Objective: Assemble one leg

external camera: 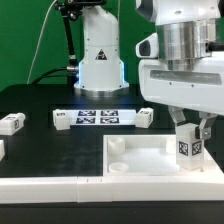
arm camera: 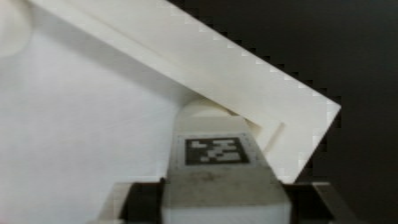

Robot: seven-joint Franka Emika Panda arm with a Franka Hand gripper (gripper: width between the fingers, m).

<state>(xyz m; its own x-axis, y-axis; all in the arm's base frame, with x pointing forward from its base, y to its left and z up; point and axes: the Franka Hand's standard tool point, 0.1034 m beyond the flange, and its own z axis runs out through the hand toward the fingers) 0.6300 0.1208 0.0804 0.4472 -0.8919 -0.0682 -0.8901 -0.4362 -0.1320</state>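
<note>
My gripper (external camera: pixel 188 128) is shut on a leg (external camera: pixel 187 144), a small white block with a black-and-white tag, and holds it upright over the exterior view's right part of the large white square panel (external camera: pixel 140 158). In the wrist view the leg (arm camera: pixel 221 150) sits between my dark fingers (arm camera: pixel 146 198), tag facing the camera, close to the panel's corner edge (arm camera: pixel 214 70). Two round sockets (external camera: pixel 117 146) show on the panel's left side. Whether the leg touches the panel is hidden.
The marker board (external camera: pixel 97 118) lies behind the panel. Loose legs lie at the exterior view's left (external camera: pixel 10 123), beside the board (external camera: pixel 62 119) and at its right end (external camera: pixel 146 116). A white rail (external camera: pixel 40 188) runs along the front. The robot base (external camera: pixel 98 50) stands at the back.
</note>
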